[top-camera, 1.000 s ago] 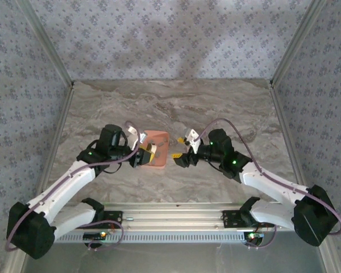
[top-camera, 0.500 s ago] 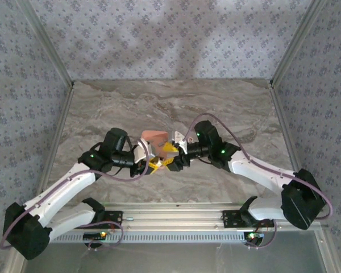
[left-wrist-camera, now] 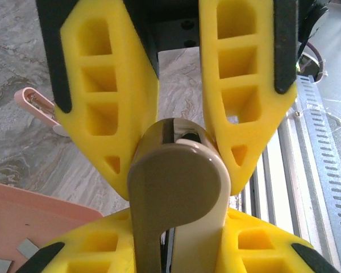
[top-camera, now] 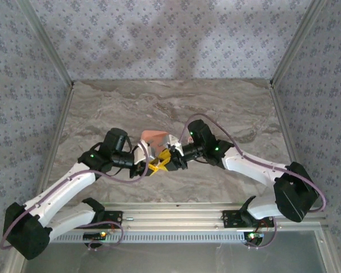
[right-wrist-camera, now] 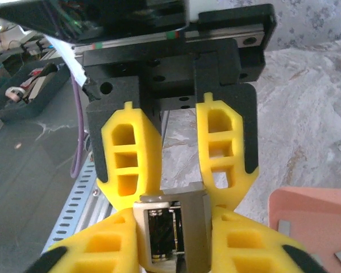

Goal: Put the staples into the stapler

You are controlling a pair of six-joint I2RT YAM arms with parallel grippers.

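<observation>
L arm (top-camera: pixel 62 190), R arm (top-camera: pixel 256 169) — white links, black joints, purple cables, green LEDs; pincer fingers (left-wrist-camera: pixel 136 114) yellow w/ hollow cells, black backing.

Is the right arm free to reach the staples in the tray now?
Probably not: the right gripper is shut on the tan stapler, shared with the left gripper. The staples lie uncovered in the pink tray nearby.

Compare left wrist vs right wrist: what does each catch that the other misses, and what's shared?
Left wrist: the tan stapler's rounded end, the right gripper head-on, and a pink mini stapler on the marble apart from the tray. Right wrist: the stapler's open end with metal inside, and the left gripper head-on with its black body. Shared: both grippers clamped on the tan stapler, the salmon tray corner with loose grey staples, and the slotted rail.
</observation>
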